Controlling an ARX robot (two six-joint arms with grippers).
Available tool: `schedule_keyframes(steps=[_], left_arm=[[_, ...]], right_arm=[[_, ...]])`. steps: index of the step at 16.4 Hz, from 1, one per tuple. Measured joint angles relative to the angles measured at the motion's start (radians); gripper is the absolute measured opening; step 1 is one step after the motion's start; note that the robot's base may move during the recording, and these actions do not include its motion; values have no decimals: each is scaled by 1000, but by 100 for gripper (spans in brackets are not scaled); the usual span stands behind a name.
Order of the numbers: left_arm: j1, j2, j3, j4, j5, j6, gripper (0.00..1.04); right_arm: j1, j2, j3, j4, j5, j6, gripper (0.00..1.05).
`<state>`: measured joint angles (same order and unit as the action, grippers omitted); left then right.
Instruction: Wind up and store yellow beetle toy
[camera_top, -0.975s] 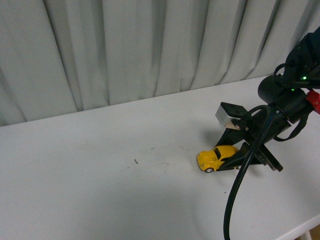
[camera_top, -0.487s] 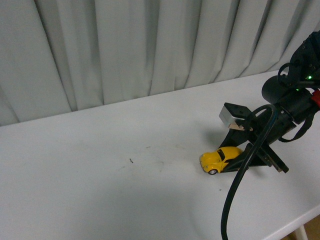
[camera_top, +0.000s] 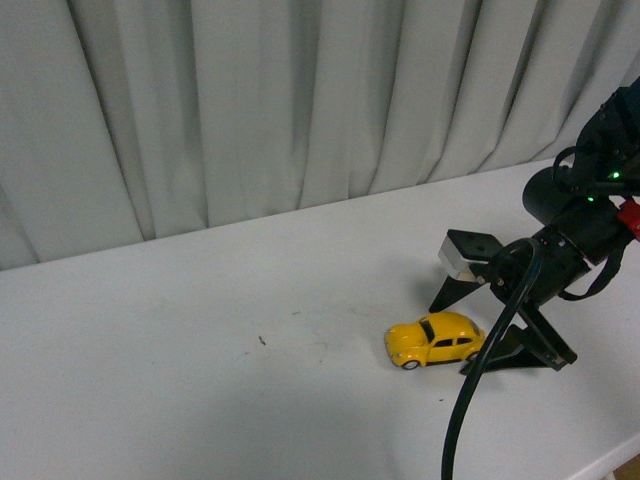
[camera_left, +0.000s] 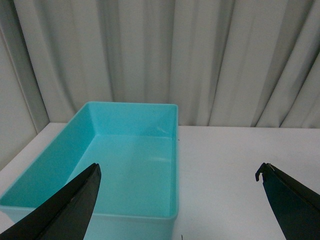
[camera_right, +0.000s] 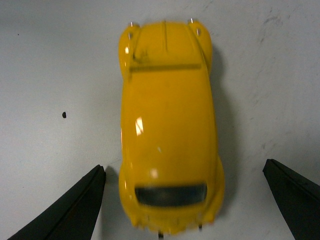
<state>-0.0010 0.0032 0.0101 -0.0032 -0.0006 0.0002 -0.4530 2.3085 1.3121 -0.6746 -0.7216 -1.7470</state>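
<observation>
The yellow beetle toy (camera_top: 434, 339) stands on its wheels on the white table (camera_top: 200, 380), nose pointing left in the front view. My right gripper (camera_top: 452, 335) is open, one finger on each side of the car's rear end, apart from it. In the right wrist view the car (camera_right: 169, 135) fills the middle, seen from above, with both black fingertips (camera_right: 75, 207) well clear of its sides. My left gripper (camera_left: 180, 200) is open and empty, hovering over the near end of a turquoise bin (camera_left: 150, 215).
The turquoise bin is empty and sits against a grey curtain (camera_left: 165, 55) in the left wrist view. The same curtain (camera_top: 300, 100) runs along the table's back edge. The table's front edge (camera_top: 600, 455) lies at the lower right. A black cable (camera_top: 475, 390) hangs from the right arm.
The right gripper's fingers have spread apart and the car now stands free between them, sitting slightly further left and lower in the front view.
</observation>
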Motion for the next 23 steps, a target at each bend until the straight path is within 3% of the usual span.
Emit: schedule_keyframes(steps=[17, 23], left_arm=[[0, 0, 0, 0, 0, 0, 98], [0, 0, 0, 0, 0, 0, 98]], right_arm=[[-5, -18, -7, 79, -7, 21, 98], [9, -250, -3, 136, -69, 27, 98]])
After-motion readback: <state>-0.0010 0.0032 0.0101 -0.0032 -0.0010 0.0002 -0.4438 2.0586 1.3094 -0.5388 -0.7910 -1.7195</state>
